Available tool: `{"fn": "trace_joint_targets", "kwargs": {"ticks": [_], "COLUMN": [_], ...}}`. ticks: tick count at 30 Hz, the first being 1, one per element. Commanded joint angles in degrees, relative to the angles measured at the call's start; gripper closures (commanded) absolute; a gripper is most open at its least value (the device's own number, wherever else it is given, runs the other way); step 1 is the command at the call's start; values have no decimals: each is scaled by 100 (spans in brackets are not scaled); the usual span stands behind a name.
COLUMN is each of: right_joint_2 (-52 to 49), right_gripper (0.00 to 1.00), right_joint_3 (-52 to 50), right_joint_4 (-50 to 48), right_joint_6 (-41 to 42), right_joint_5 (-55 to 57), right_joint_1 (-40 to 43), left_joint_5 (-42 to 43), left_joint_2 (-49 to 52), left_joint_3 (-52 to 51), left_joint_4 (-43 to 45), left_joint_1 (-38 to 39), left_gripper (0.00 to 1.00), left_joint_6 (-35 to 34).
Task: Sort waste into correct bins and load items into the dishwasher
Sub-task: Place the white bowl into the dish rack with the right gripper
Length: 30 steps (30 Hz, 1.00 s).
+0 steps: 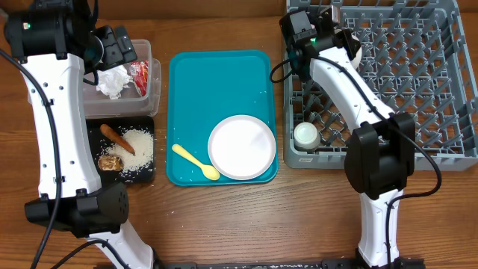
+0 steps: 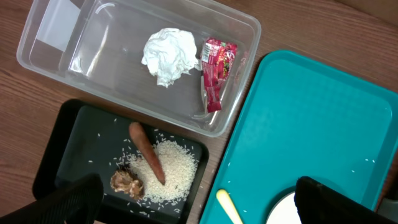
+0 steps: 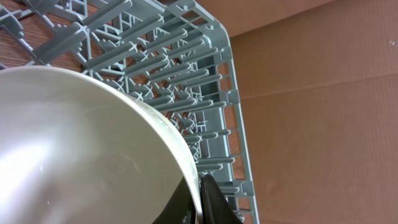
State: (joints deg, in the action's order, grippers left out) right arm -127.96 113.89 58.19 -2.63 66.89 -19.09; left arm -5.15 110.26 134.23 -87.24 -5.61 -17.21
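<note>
White bowl gripped by right end effector; left end effector agape.

In the right wrist view the bowl runs off the picture at nine and six o'clock, so we cannot see its whole rim. From the left wrist, the plate and spoon are cut off at six o'clock. From overhead, the left arm covers the nine o'clock end of the tub.
</note>
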Motion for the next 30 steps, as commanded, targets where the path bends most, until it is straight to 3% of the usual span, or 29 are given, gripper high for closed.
{"fn": "trace_joint_targets", "kwargs": {"ticks": [1,19,30], "right_joint_2": [-107,-109,-107], "right_gripper": [96,96,96], "right_joint_3": [-42,-984,-986], "right_joint_4": [-24,-68,-247], "right_joint_6": [-39,-39,-42], "right_joint_5": [-13,22,1777], "right_joint_1": [-146,-382,-315], "left_joint_5": [24,24,24], "left_joint_2": [-76,-76,-76], "left_joint_3": [-26,-26,-26], "left_joint_4": [11,11,11], "left_joint_1": [37,37,37], "left_gripper": [0,0,0], "left_joint_6": [-39,-39,-39]}}
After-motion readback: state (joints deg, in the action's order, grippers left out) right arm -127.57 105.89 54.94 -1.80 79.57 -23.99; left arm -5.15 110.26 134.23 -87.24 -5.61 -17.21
